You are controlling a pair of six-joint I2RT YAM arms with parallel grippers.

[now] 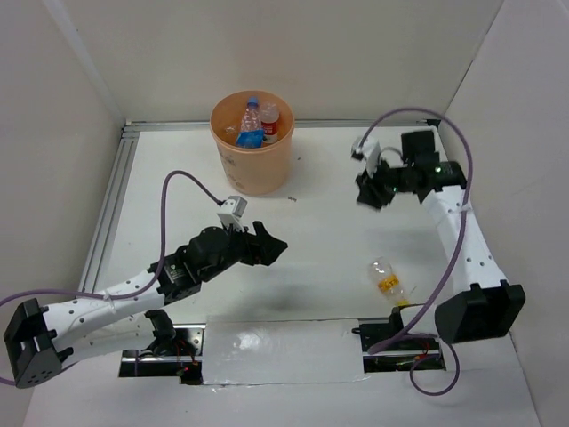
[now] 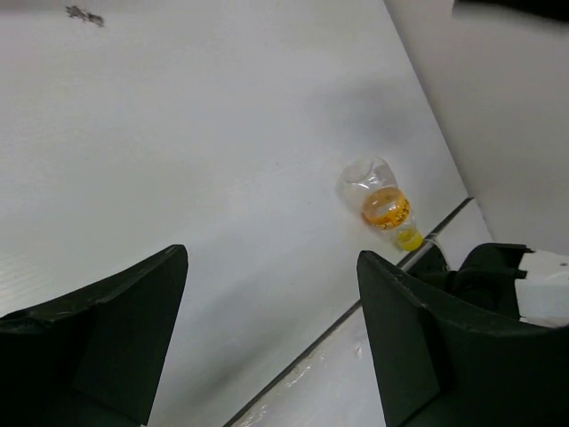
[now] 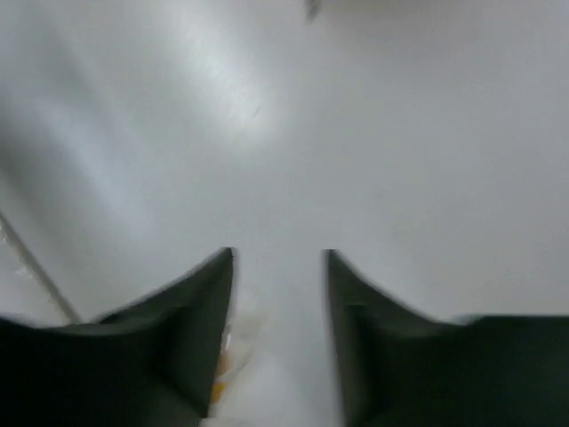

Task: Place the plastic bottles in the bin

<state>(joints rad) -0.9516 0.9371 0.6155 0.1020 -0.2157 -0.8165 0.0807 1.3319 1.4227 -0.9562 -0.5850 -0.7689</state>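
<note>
- Since the bin (image 1: 253, 147), at the far side a little left of centre, already holds a few plastic bottles (image 1: 252, 124), and only one bottle (image 1: 388, 282) shows on the table (image 1: 329, 231), the task looks close to done. The step in hand is fetching that one.
- That bottle is clear, with an orange label and a yellow cap. It lies on its side at the near right, just beside the right arm's base (image 1: 480, 311), cap toward the near edge.
- Left gripper (image 1: 269, 245) hangs over the middle of the table, jaws wide apart and empty, and its wrist view looks straight at the bottle.
- Right gripper (image 1: 369, 191) sits at the far right, well apart from the bottle. Its jaws stand partly apart with bare table in the gap, gripping nothing.
- Next move, as I judge it: bring a gripper down astride the bottle's body and close gently, since thin plastic may squash or roll. Then lift, carry it over the bin's rim and release.
</note>
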